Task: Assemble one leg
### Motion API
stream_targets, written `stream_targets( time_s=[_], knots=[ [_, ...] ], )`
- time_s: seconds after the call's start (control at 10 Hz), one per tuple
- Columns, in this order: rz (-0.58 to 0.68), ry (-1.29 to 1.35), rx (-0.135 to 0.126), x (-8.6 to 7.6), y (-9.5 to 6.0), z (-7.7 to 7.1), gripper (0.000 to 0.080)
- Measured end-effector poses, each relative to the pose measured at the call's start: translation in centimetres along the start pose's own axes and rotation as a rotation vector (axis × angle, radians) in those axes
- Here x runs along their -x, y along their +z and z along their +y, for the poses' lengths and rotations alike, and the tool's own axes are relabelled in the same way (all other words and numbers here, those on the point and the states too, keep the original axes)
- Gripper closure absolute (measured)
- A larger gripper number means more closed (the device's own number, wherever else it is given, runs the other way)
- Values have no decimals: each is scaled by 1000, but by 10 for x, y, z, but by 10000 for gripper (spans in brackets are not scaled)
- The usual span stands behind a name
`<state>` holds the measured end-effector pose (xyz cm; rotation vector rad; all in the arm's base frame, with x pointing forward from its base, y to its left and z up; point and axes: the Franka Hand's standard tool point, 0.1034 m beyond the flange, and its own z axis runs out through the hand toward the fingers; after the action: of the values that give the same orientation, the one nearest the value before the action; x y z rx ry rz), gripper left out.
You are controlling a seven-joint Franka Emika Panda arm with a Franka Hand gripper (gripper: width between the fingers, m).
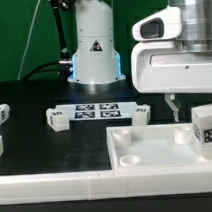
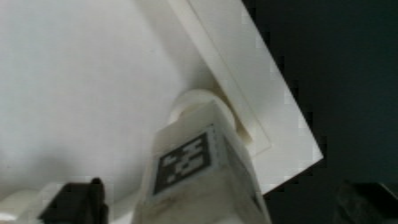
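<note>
As the leg (image 1: pixel 205 125) stands upright at the corner of the tray (image 1: pixel 146 157) on the exterior view's right, we judge it sits over a socket there, ready for fixing. The tool (image 2: pixel 217 203) hangs with its fingers spread on both sides of the leg, seemingly without touching, probably to grip it for a turn

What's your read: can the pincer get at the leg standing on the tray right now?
Probably yes. The pincer hangs open just above the leg, which stands at a corner of the tray. The wrist view shows nothing lying over the leg or between it and the pincer.
</note>
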<state>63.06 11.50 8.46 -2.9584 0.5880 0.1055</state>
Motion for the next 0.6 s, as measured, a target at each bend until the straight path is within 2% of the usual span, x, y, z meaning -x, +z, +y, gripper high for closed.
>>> stream_targets(
  time_s=[0.3, 0.5, 0.6],
  knots=[
    [-1, -311, 3, 0, 1, 0, 150],
    [0, -413, 3, 0, 1, 1, 150],
    [0, -416, 3, 0, 1, 1, 250]
  ],
)
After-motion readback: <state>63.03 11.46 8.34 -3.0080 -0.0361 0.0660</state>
